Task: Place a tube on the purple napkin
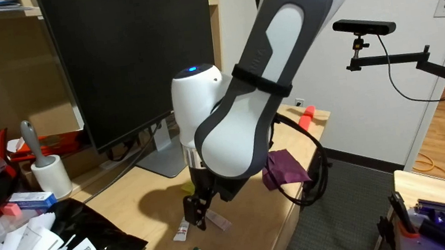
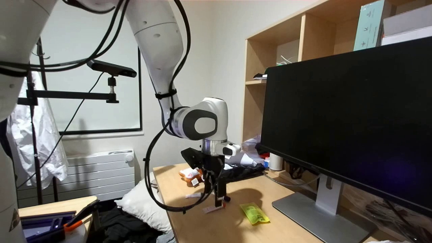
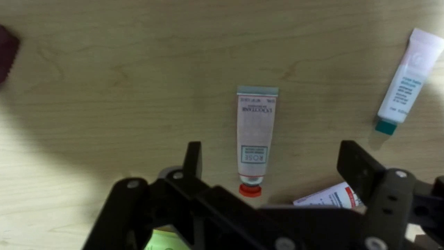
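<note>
Gripper [image 3: 271, 149] wide, empty | red-capped tube [image 3: 255, 133] below, ungrasped | purple napkin [image 1: 287, 167], well apart from gripper, bears none I see | lifting, placing remain

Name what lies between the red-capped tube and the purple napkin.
The wrist view shows bare tabletop between the red-capped tube and the purple napkin, partly visible.

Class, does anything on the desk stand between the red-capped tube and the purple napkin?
Nothing visible: the wrist view shows only desktop between the red-capped tube and the purple napkin.
</note>
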Tool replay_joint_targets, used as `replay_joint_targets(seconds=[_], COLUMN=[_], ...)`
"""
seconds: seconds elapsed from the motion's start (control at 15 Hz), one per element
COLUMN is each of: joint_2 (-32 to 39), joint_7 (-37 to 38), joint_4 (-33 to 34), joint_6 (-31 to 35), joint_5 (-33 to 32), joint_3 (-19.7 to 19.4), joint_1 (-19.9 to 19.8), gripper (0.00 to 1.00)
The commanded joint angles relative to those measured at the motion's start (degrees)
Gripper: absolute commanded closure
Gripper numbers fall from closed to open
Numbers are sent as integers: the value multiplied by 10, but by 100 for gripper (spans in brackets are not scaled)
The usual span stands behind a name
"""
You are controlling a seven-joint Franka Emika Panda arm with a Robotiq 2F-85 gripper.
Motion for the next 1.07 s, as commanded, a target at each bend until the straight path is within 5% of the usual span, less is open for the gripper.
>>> replay_joint_targets(seconds=[0.0,0.27,0.53,1.0], joint_2=[38,66,78,55], joint_7=[14,5,-2,-5], joint_4=[29,53,63,62], joint_6=[25,45,53,38], joint_5=[11,31,52,51], joint_3=[-16,-14,-8,-19], joint_1=[18,16,14,14], gripper=[0,0,42,86])
